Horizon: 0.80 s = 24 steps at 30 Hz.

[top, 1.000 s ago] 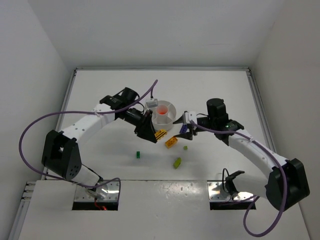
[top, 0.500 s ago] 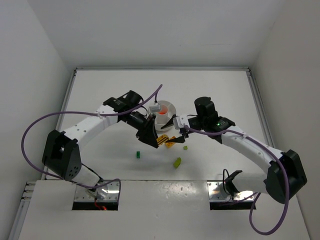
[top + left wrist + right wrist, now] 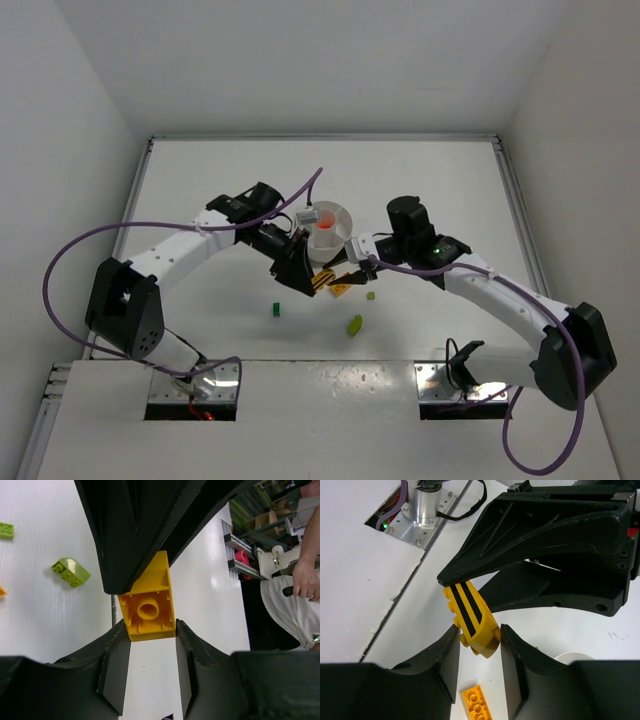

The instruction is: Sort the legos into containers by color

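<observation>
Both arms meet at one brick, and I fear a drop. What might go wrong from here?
The left gripper holds the yellow brick; the right gripper straddles its other end. If the left lets go before the right grips firmly, the brick may fall beside the orange plate. If both pull at once, it might twist out, or the grippers may collide.
</observation>
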Motion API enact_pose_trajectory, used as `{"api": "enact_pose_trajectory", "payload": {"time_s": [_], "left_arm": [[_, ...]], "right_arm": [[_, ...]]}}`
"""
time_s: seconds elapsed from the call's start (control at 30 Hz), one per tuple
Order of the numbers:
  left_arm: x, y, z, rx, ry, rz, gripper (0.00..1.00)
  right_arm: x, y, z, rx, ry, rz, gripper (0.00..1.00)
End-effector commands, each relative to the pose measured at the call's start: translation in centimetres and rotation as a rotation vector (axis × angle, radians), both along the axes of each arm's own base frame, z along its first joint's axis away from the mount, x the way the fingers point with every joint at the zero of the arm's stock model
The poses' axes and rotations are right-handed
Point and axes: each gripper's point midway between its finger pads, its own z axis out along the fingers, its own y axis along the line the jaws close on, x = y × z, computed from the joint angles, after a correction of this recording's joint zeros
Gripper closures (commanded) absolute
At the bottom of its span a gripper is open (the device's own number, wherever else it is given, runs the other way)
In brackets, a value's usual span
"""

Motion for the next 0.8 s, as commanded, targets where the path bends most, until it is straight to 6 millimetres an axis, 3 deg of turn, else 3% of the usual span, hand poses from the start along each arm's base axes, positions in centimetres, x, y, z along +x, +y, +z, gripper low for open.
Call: {"api": "enact_pose_trajectory", "payload": {"time_s": [0.0, 0.1, 0.13, 0.3, 0.33, 0.4, 0.63, 0.77], "left_arm": [[0.7, 0.0, -0.3, -0.028, -0.022, -0.002, 0.69], [0.7, 0.0, -0.3, -0.028, -0.022, -0.002, 0.63], [1.1, 0.1, -0.5, -0.019, -0.027, 0.01, 0.52], [2.3, 1.0, -0.3, -0.01, -0.053, 0.077, 0.28], [2.6, 1.1, -0.1, -0.018, -0.07, 0.087, 0.06], [3.6, 2.0, -0.3, -0.01, -0.083, 0.136, 0.01], [7.1, 5.8, 1.0, -0.012, -0.158, 0.343, 0.01], [9.3, 8.7, 0.9, 0.024, -0.206, 0.532, 0.0]], "right_arm": [[-1.7, 0.9, 3.7, 0.095, -0.085, 0.103, 0.67], [-1.9, 0.9, 4.1, 0.096, -0.094, 0.103, 0.76], [-2.0, 0.9, 4.3, 0.091, -0.082, 0.101, 0.78], [-1.9, 0.8, 3.9, 0.056, -0.053, 0.059, 0.96], [-1.9, 0.7, 3.7, 0.053, -0.047, 0.045, 0.97], [-1.6, 0.5, 3.5, 0.042, -0.039, 0.012, 1.0], [-0.5, -0.5, 2.0, -0.024, 0.087, -0.124, 1.0], [2.4, -0.6, 0.6, -0.044, 0.124, -0.303, 1.0]]}}
